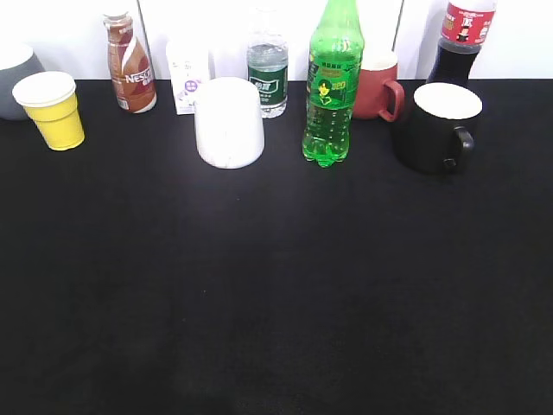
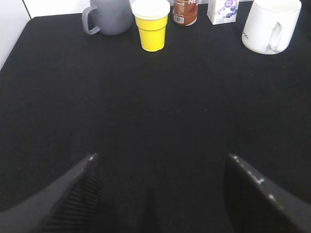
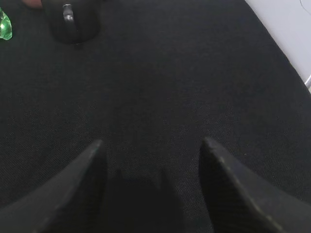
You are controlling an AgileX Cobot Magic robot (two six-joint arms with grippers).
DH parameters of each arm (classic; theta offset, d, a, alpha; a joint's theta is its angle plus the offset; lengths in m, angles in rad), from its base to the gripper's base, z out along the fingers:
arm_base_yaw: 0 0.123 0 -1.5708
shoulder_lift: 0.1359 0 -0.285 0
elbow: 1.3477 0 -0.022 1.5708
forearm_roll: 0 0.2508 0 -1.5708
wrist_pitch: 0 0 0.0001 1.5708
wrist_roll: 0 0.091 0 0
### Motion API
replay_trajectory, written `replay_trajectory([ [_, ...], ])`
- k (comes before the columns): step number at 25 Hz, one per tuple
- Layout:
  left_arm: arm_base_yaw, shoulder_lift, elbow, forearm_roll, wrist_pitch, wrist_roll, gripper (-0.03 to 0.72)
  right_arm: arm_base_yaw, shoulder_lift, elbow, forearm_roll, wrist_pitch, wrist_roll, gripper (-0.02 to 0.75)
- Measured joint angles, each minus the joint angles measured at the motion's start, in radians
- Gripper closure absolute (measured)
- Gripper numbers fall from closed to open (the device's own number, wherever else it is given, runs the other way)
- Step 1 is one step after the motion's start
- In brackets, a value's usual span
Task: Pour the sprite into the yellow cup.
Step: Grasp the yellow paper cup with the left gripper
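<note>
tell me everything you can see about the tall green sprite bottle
The tall translucent green plastic bottle stands upright on the black table, in the back row between the white mug and the black mug. It has a green-and-yellow label around its middle, a ribbed lower body and a lobed base. Its top runs out of frame, so the cap cannot be seen. Nothing grips it; in the right wrist view only a sliver of its base shows.

grey mug [image 1: 15,79] chopped by the exterior view's left edge, cola bottle [image 1: 462,39] top cut off and its base behind the black mug [image 1: 436,127], sprite [image 3: 5,26] just a green sliver in the right wrist view, carton [image 1: 187,76] print too tiny to read
</note>
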Motion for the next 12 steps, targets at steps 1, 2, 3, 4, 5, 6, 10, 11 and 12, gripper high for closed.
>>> replay_trajectory([
  [1,0.0,0.0,0.0,0.0,0.0,0.0,0.101,0.0,0.0,0.0,0.0,0.0,0.0,0.279],
  [2,0.0,0.0,0.0,0.0,0.0,0.0,0.101,0.0,0.0,0.0,0.0,0.0,0.0,0.279],
  [3,0.0,0.0,0.0,0.0,0.0,0.0,0.101,0.0,0.0,0.0,0.0,0.0,0.0,0.279],
  [4,0.0,0.0,0.0,0.0,0.0,0.0,0.101,0.0,0.0,0.0,0.0,0.0,0.0,0.279],
  [5,0.0,0.0,0.0,0.0,0.0,0.0,0.101,0.0,0.0,0.0,0.0,0.0,0.0,0.279],
  [6,0.0,0.0,0.0,0.001,0.0,0.0,0.101,0.0,0.0,0.0,0.0,0.0,0.0,0.279],
  [10,0.0,0.0,-0.004,-0.032,-0.012,0.0,0.101,0.0,0.0,0.0,0.0,0.0,0.0,0.279],
  [11,0.0,0.006,-0.015,-0.047,-0.059,0.0,0.104,0.0,0.0,0.0,0.0,0.0,0.0,0.279],
  [12,0.0,0.026,-0.017,-0.051,-0.151,0.0,0.103,0.0,0.0,0.0,0.0,0.0,0.0,0.279],
])
